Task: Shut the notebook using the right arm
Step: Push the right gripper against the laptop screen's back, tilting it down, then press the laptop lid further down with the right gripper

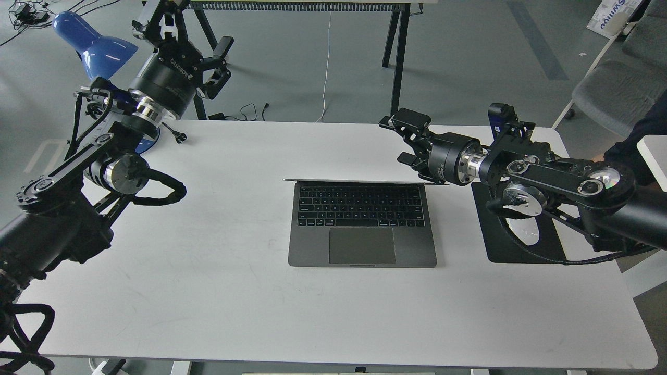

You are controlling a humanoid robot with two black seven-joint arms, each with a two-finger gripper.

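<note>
**One lid to fold, right gripper poised at its far corner**

Nearest, the table (pixel 208 312) shows wide bare surface all the way to its front edge, so nothing crowds the notebook (pixel 362 224) from this side. It sits mid-table, base flat, keyboard and trackpad facing up. The lid is seen edge-on from above as a thin line along the back of the base, so it stands about upright.

The right gripper (pixel 409 143) hovers just behind and above the lid's right top corner, fingers spread, holding nothing; whether it touches the lid I cannot tell. Judging by this, the approach step is in hand and the closing push is not yet made. The next move likely calls for getting behind the top edge and sweeping it forward and down, easing off near the base.

A mouse pad (pixel 521 229) lies under the right arm (pixel 563 177), just beside the notebook.

Farthest, the left gripper (pixel 206 65) is raised at the back left corner, fingers apart, empty, well apart from the notebook, near a blue lamp (pixel 91 41).
</note>
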